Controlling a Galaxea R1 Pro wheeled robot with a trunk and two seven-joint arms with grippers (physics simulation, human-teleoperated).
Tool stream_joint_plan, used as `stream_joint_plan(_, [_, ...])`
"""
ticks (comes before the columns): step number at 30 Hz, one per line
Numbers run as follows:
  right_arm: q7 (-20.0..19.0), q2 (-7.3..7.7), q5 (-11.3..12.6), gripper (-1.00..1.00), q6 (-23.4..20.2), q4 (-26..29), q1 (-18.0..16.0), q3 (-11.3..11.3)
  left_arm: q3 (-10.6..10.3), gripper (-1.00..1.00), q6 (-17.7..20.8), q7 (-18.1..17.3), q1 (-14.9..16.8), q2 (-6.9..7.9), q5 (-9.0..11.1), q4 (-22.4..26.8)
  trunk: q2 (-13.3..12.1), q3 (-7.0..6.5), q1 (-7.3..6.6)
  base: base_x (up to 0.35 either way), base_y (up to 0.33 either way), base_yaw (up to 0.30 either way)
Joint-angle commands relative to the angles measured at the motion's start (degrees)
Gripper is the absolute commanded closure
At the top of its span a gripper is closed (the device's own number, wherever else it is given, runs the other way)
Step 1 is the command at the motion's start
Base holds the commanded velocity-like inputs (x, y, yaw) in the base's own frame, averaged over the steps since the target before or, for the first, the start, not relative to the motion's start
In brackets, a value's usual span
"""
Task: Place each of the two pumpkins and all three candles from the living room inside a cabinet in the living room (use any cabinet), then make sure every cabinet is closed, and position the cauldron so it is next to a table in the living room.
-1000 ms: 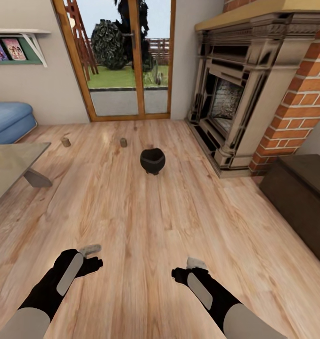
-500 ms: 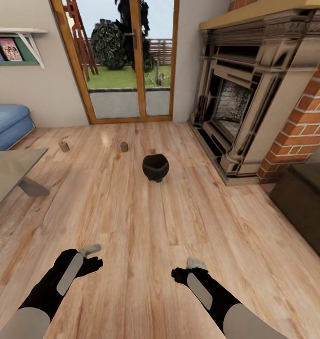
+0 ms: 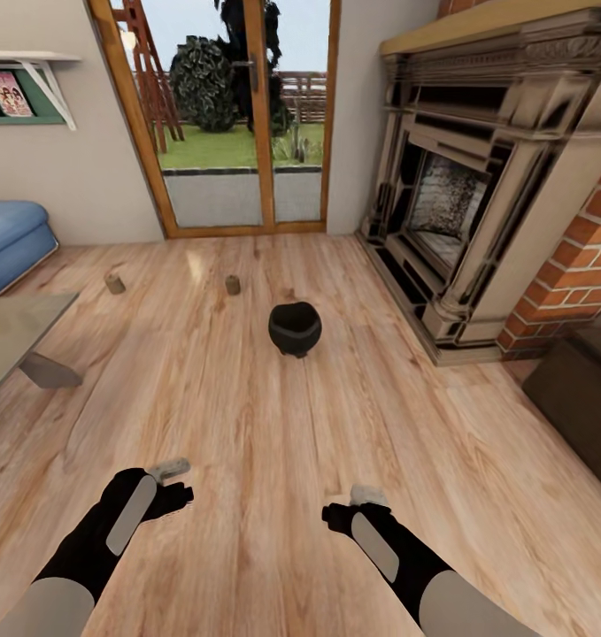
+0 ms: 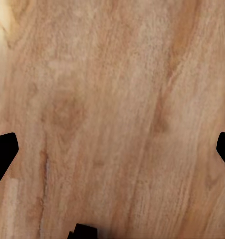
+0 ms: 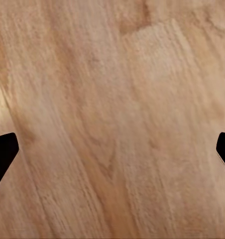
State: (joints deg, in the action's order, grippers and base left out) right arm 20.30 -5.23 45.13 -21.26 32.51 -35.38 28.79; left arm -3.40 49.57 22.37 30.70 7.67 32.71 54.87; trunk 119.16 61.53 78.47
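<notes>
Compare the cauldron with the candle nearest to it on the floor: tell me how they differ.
The cauldron is matte black and round-bellied with an open mouth; the nearest candle is a tan, straight-sided stub with a flat top. The cauldron is far larger than the candle. The cauldron stands closer to the robot, the candle farther back toward the glass door. Both stand upright on the wooden floor, apart from each other.

Floor point(image 3: 273, 425) reads as pale wood planks, streaky grain with a soft sheen by the door. Cauldron point(image 3: 295, 328) shows matt black, a faint greyish band around its belly. Fireplace point(image 3: 477, 195) looks like carved glossy stone, perhaps; brick point(image 3: 583, 265) beside it rough and red.
</notes>
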Motion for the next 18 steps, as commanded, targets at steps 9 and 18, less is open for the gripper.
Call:
stream_joint_plan(9, [0.45, 0.12, 0.54, -1.0, -0.1, 0.1, -0.04, 0.25, -0.2, -1.0, 0.09, 0.57, 0.01, 0.07, 0.6, 0.06, 0.02, -0.58, 0.03, 0.329, 0.0, 0.056])
stream_joint_plan(18, [0.45, 0.11, 0.57, -1.0, -0.1, 0.02, -0.04, 0.22, -0.2, -1.0, 0.09, 0.57, 0.02, 0.07, 0.6, 0.06, 0.02, -1.38, 0.03, 0.329, 0.0, 0.07])
